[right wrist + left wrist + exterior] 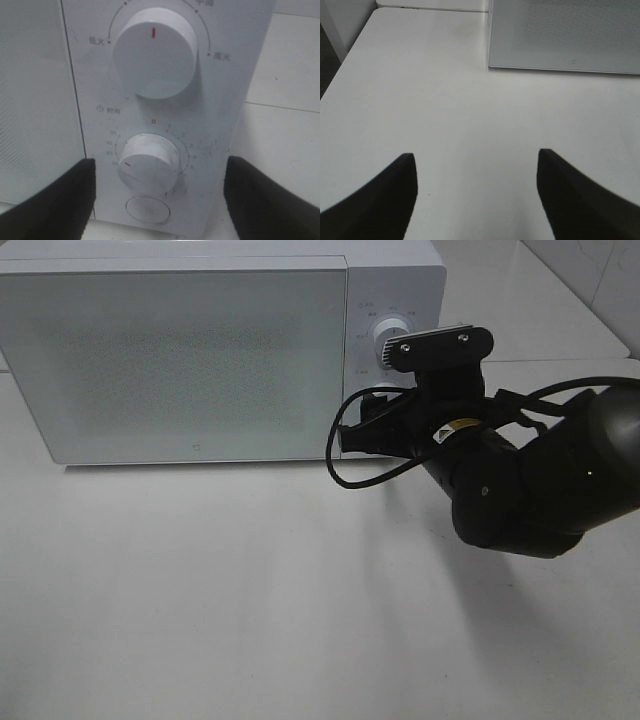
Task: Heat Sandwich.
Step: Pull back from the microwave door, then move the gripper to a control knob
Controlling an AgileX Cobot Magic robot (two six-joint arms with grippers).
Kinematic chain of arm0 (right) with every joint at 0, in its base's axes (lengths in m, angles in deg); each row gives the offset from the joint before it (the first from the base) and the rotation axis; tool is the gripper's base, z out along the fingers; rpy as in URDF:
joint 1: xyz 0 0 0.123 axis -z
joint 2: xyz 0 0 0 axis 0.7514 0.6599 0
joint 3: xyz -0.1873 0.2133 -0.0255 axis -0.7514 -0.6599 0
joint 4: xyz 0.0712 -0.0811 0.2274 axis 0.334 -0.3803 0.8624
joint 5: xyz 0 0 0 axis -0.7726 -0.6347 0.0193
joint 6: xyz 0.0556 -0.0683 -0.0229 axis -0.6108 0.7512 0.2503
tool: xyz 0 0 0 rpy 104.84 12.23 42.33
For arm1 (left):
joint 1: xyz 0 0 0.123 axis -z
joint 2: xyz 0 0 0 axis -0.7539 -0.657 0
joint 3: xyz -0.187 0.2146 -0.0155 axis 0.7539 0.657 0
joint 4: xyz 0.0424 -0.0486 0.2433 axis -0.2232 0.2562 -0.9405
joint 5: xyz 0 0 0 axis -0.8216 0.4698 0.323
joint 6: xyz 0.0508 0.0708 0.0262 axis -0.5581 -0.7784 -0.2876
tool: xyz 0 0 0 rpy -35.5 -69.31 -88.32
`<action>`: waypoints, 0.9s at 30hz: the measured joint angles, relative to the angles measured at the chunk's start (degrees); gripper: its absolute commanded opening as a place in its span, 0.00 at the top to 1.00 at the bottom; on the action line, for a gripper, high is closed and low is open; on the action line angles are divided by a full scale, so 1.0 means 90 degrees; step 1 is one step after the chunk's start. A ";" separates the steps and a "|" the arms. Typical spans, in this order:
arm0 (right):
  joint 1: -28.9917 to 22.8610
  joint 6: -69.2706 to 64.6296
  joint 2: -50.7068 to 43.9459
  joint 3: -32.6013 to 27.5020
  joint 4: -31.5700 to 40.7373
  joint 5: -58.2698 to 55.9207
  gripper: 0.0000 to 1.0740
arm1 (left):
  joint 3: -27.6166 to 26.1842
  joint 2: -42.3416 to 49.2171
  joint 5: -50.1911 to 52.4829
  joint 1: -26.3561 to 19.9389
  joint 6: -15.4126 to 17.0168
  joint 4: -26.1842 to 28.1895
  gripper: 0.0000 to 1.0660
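Observation:
The sandwich is out of view. The white microwave [200,350] stands at the back of the table with its door [565,32] shut. My right gripper [160,161] is open right in front of the control panel, its fingers either side of the lower timer knob [150,162] without touching it. That knob's red mark points to the left and slightly up. The upper power knob [154,52] has its red mark pointing straight up. My left gripper [475,154] is open and empty over bare table, in front of the microwave's left end.
The right arm [530,480] with a looping black cable [345,455] hangs before the microwave's right end. A round button [148,210] sits under the timer knob. The white table [250,590] spreads in front; its left edge [340,70] shows by the left gripper.

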 measured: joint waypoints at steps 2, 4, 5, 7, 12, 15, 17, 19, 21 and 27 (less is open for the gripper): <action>-0.0095 0.0025 0.0115 0.0045 0.0108 0.0191 0.36 | 0.0000 0.0000 0.0000 0.0000 0.0000 0.0000 0.39; -0.0172 0.0076 0.0236 0.0095 0.0267 0.0357 0.36 | 0.0000 0.0000 0.0000 0.0000 0.0000 0.0000 0.39; -0.0210 0.0095 0.0299 0.0127 0.0331 0.0401 0.36 | 0.0000 0.0000 0.0000 0.0000 0.0000 0.0000 0.39; -0.0229 0.0134 0.0401 0.0191 0.0414 0.0407 0.36 | 0.0000 0.0000 0.0000 0.0000 0.0000 0.0000 0.39; -0.0242 0.0166 0.0567 0.0439 0.0471 0.0509 0.36 | 0.0000 0.0000 0.0000 0.0000 0.0000 0.0000 0.39; -0.0261 0.0172 0.0694 0.0592 0.0503 0.0598 0.36 | 0.0000 0.0000 0.0000 0.0000 0.0000 0.0000 0.39; -0.0274 0.0178 0.0853 0.0719 0.0535 0.0624 0.36 | 0.0000 0.0000 0.0000 0.0000 0.0000 0.0000 0.39; -0.0274 0.0178 0.0891 0.0751 0.0535 0.0624 0.36 | 0.0000 0.0000 0.0000 0.0000 0.0000 0.0000 0.39; -0.0274 0.0178 0.0974 0.0796 0.0560 0.0624 0.37 | 0.0000 0.0000 0.0000 0.0000 0.0000 0.0000 0.39; -0.0274 0.0178 0.1133 0.0936 0.0598 0.0726 0.44 | 0.0000 0.0000 0.0000 0.0000 0.0000 0.0000 0.39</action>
